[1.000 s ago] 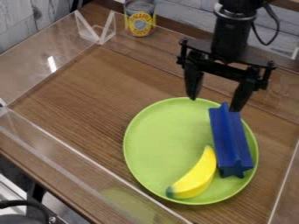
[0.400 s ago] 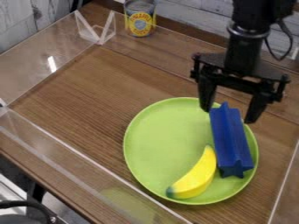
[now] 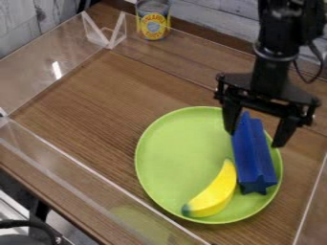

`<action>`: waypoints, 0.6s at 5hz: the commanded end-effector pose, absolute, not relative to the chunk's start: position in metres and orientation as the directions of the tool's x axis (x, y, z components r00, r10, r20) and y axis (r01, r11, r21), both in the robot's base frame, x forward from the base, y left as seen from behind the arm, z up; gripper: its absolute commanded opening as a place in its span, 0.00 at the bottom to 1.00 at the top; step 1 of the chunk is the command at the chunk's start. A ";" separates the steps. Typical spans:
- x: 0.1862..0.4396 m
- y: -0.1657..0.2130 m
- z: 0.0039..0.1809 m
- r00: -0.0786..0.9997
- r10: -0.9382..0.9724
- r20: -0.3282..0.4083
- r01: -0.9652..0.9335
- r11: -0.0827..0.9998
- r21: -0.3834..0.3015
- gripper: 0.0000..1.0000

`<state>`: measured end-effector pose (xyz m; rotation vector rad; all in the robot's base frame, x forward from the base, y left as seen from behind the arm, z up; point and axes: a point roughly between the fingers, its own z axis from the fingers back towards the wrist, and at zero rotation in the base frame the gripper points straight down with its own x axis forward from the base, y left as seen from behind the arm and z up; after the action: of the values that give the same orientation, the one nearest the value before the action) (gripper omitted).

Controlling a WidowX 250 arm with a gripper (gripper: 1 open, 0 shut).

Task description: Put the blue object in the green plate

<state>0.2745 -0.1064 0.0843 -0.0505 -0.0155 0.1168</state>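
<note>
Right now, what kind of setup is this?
Probably a lab robot workcell, not a kitchen: a wooden table fenced by clear acrylic walls, with toy-like props, a banana on a green plate.

Tabletop left and centre: bare wood, open for passage.
Green plate (image 3: 166, 153): sits at the tabletop's front right; its left half is bare.
Blue object (image 3: 253, 153): lies along the plate's right side.
Banana (image 3: 215, 189): takes the plate's front edge.
Gripper (image 3: 262, 126): jaws wide, straddling the blue object's far end.
Can (image 3: 153, 21): stands at the back edge.
Clear walls (image 3: 52, 67): fence the left and front edges.
</note>
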 end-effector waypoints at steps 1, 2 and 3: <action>0.279 -0.112 0.088 0.992 0.112 0.054 -0.109 0.992 -0.062 1.00; 0.281 -0.113 0.082 0.991 0.118 0.063 -0.114 0.992 -0.061 1.00; 0.282 -0.112 0.079 0.990 0.125 0.069 -0.121 0.991 -0.061 1.00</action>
<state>0.2795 -0.1097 0.0710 -0.0482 -0.0440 0.1342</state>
